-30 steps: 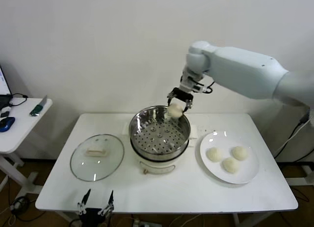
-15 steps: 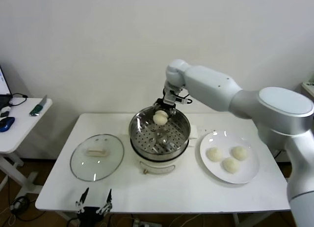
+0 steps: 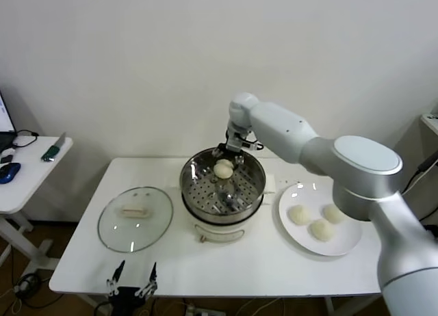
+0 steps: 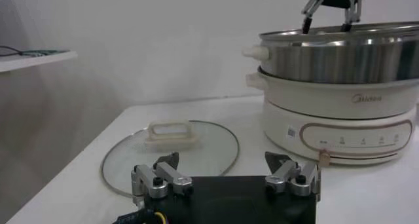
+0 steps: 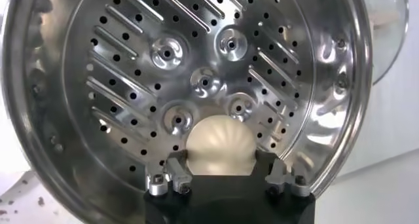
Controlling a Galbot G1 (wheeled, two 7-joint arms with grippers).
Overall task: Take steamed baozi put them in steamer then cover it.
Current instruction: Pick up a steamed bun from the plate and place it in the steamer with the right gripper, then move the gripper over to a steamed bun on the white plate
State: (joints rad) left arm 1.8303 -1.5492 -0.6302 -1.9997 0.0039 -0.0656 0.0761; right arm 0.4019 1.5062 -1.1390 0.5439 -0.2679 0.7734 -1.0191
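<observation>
**Operator:** Head view puts my right end effector just over the far rim of the steamer, with one baozi right below it, inside the basket on the far side. I'm in the middle of letting it go.

**Second:** Are the fingers off it?

**Operator:** From the right wrist view they stand spread on either side of the bun, which sits between them against the perforated floor. I judge it released or nearly so, though I cannot tell if a pad touches the dough.

**Second:** So how do you finish cleanly?

**Operator:** I'd open fully before lifting, then rise straight up out of the steamer so no finger drags the soft bun or clips the metal rim. It sits toward the far wall of the steamer, which leaves the near floor free for the rest.

**Second:** And the rest?

**Operator:** Three more buns wait on the white plate, to the right of the steamer. The cover lies flat on the counter to the steamer's left. My left end effector waits at the counter's near edge, in front of the cover, fingers spread and holding nothing.
</observation>
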